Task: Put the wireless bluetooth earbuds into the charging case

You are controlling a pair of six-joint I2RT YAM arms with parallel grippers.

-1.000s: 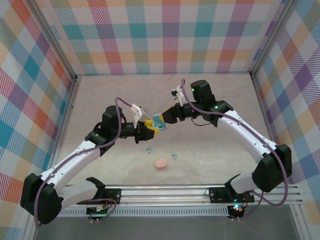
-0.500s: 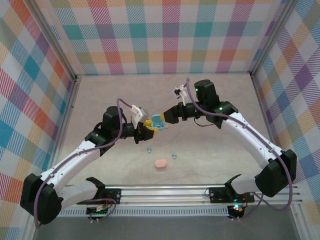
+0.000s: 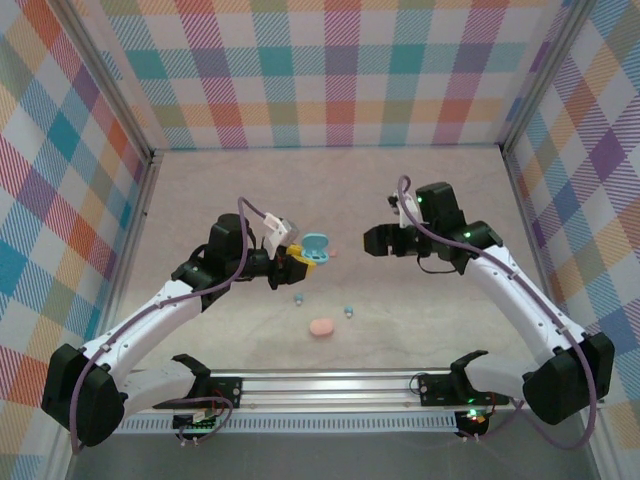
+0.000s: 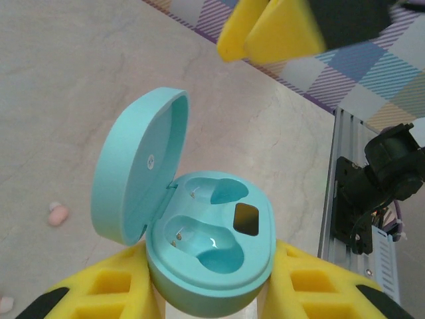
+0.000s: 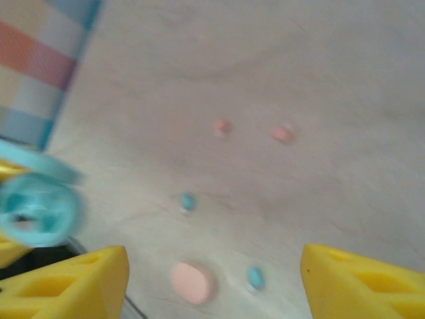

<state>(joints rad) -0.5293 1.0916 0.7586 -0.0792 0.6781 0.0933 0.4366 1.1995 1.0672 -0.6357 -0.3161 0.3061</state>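
Top external view: the right gripper (image 3: 372,240) had drawn back from the charging case (image 3: 316,244), jaws apart and empty, leaving its lid (image 4: 136,176) open. The left gripper (image 3: 297,262) kept its jaws clamped on the case above the bench (image 3: 200,200). All the earbuds (image 5: 187,201) lay loose on the bench, so loading could probably begin.

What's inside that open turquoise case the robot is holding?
The turquoise charging case has two earbud wells, both empty, and a small dark rectangle beside them. Its underside is covered by the left gripper clamping it.
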